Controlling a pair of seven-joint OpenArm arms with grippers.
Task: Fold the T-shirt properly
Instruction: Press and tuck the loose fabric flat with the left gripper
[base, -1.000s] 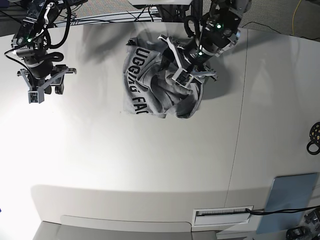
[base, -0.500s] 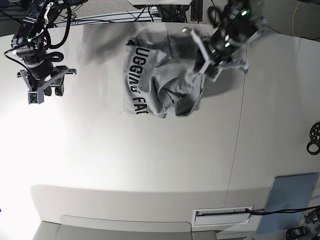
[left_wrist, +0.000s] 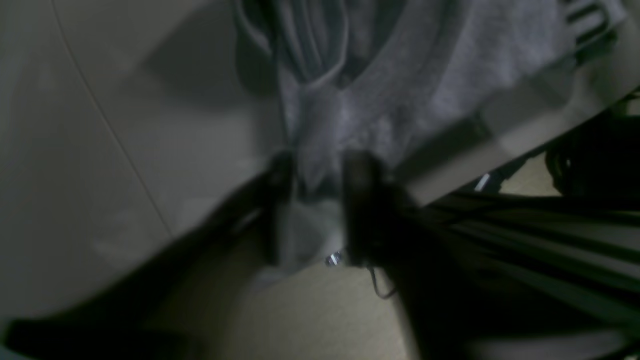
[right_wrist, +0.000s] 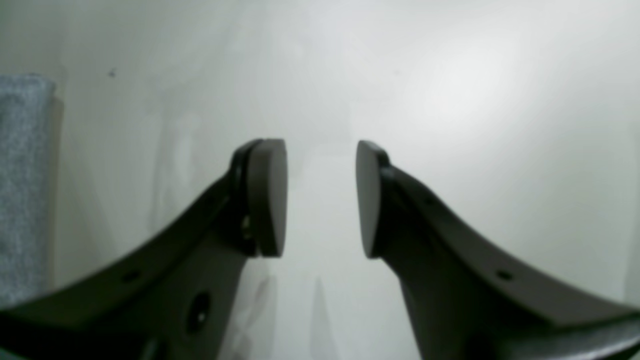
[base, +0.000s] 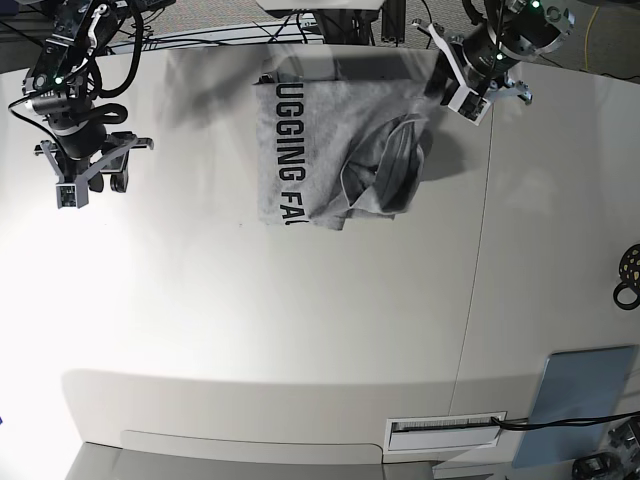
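Note:
The heather-grey T-shirt (base: 310, 140) lies at the table's far middle, black lettering up along its left side. Its right part is bunched into folds (base: 385, 170). My left gripper (base: 455, 85) hovers at the shirt's far right corner. In the blurred left wrist view its fingers (left_wrist: 360, 200) stand apart, and a fold of the T-shirt (left_wrist: 400, 85) runs in between them at the left gripper (left_wrist: 320, 175). My right gripper (base: 90, 188) hangs open over bare table at the far left, well clear of the shirt. Nothing sits between the right gripper's (right_wrist: 321, 195) pads.
A seam (base: 478, 260) runs down the table's right part. A black ringed object (base: 628, 275) lies at the right edge, a blue-grey sheet (base: 585, 390) and a white slotted box (base: 445, 430) at the near right. Cables run behind the far edge.
The left gripper swung up and to the right, dragging the shirt's right side out so it lies wider and flatter, with more lettering showing. Its jaws shut and have parted again. The right arm stayed still.

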